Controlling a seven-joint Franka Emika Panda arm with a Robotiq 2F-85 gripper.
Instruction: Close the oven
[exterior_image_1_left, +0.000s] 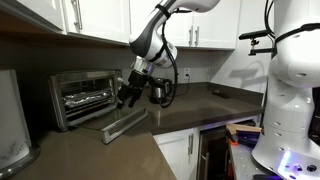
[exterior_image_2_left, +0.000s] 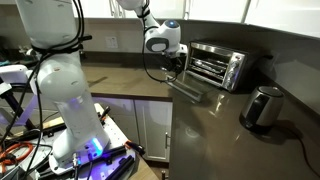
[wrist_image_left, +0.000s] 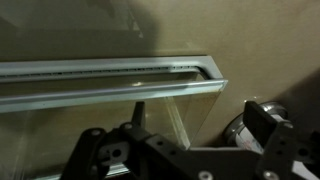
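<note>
**A:** Where is the oven, and is it shut?

**B:** The oven (exterior_image_1_left: 85, 95) sits against the back edge of the dark surface (exterior_image_1_left: 205, 108), under the cupboards. It is not shut. Its glass door (exterior_image_1_left: 125, 122) lies dropped open, almost flat, pointing toward the front edge.

**A:** And the pincer?

**B:** The pincer (exterior_image_1_left: 130, 93) hangs close above the door. In the wrist view its fingers (wrist_image_left: 100, 155) stand apart with nothing between them. The door's bar handle (wrist_image_left: 110, 80) runs across the picture beyond them.

**A:** What could go wrong from here?

**B:** As I judge it, a push from above would only press the door down on its hinge. The fingers need to get under the free edge to lift it. If the door slips off a finger partway up, it would fall back open with a bang. A hard shove could also slide the oven toward the back edge. The kettle (exterior_image_2_left: 262, 107) stands near the oven's side, so a wide swing of the arm might knock it.

**A:** What can't you make out?

**B:** I can tell that the pincer is not touching the door. The wrist view is dim and cuts off the oven's body, and the hinge is not visible anywhere.
</note>
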